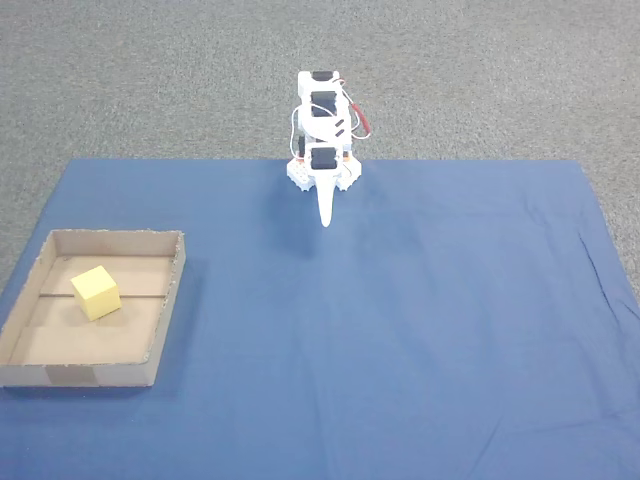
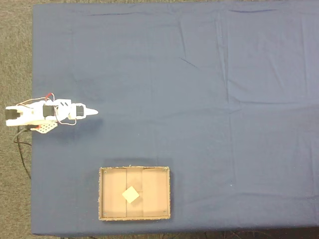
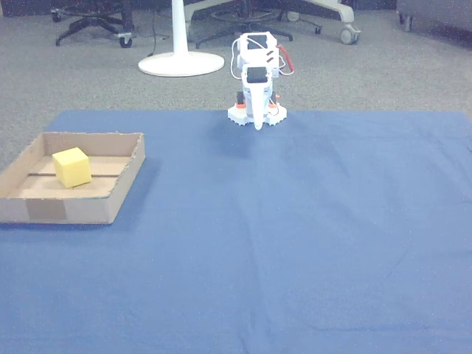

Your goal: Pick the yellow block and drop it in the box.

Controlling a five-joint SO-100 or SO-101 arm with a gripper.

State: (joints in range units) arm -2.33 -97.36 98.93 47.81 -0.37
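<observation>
Claw [image 1: 326,222] is seen folded at the arm base, fingers drawn together to a point w/ nothing held, well apart from the box [image 1: 168,300]. Yellow block [image 1: 96,293] is found resting inside the box, approx. mid-floor, on the blue-clothed worktop [image 1: 400,330].

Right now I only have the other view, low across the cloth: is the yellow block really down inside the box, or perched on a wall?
Observer: In a fixed view from above, the yellow block lies on the floor of the box, clear of all four walls and turned diagonal to them.
Operator: And the gripper? It points towards me, so I can't judge it.
Observer: From above, the gripper tapers to a single closed point over bare blue cloth, well apart from the box.
</observation>
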